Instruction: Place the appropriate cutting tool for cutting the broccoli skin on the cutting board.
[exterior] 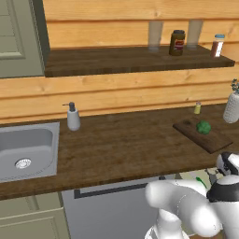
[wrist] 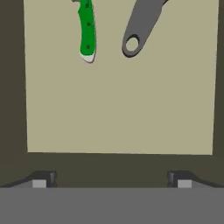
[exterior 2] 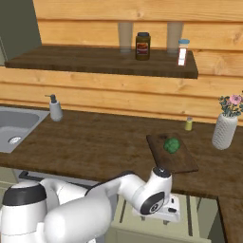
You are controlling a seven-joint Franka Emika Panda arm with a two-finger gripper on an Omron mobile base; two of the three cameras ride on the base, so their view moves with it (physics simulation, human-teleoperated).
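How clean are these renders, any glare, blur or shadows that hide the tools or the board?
Left base view: soft, flat light, no glare; the broccoli on the cutting board reads clearly. Right base view: equally even, faint shadow under the shelf. Hand view: sharp and shadowless; the cutting tool and grey tool are cropped at the top edge, and the gripper is open.

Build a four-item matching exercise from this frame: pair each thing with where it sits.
Things:
1. broccoli
2. cutting tool
3. soap dispenser
4. dark jar

Places:
A. on the wall shelf
B. on the cutting board
C. on the counter beside the sink
D. on a pale surface beside a grey metal tool

Pairs: 1-B, 2-D, 3-C, 4-A
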